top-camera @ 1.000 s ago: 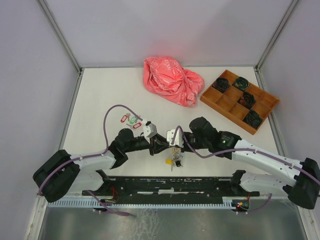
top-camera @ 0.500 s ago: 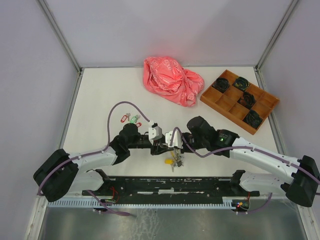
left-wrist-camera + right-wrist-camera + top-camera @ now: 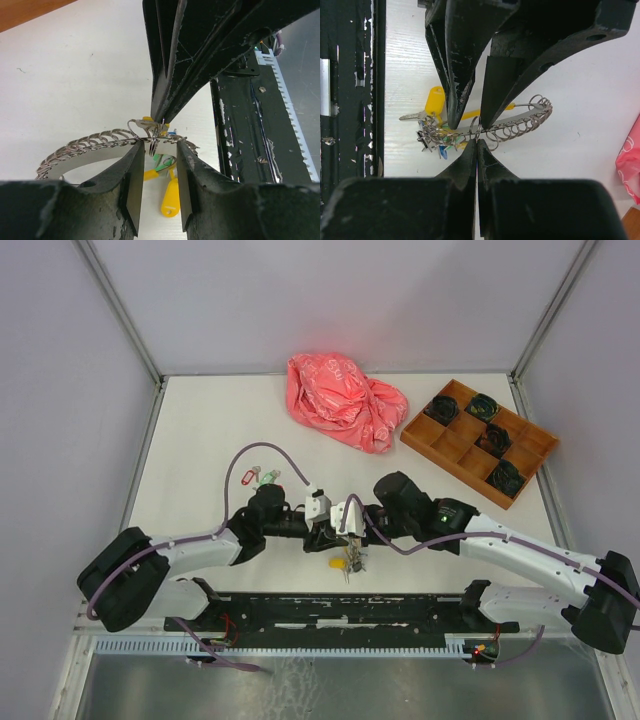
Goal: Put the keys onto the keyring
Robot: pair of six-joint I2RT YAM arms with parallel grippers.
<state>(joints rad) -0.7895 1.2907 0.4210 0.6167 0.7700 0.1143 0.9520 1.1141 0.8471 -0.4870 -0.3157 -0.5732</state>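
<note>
The keyring (image 3: 520,127), a thin silver ring strung with small loops, hangs just above the table with my right gripper (image 3: 477,141) shut on it. From it dangle several keys with a yellow tag (image 3: 170,197) and green and blue tags. My left gripper (image 3: 157,147) is open, its fingers (image 3: 455,117) straddling the ring and one small loop beside the right fingertips. Seen from above, both grippers meet at mid-table (image 3: 335,525) over the key bunch (image 3: 347,562). More keys (image 3: 258,477) with red and green tags lie loose to the left.
A crumpled pink plastic bag (image 3: 345,400) lies at the back. An orange compartment tray (image 3: 478,440) with dark objects sits at the back right. The black base rail (image 3: 340,612) runs along the near edge, close to the hanging keys.
My left arm has moved only slightly beside the right gripper, and its jaws now stand around the ring. The right gripper has kept its hold, almost still.
</note>
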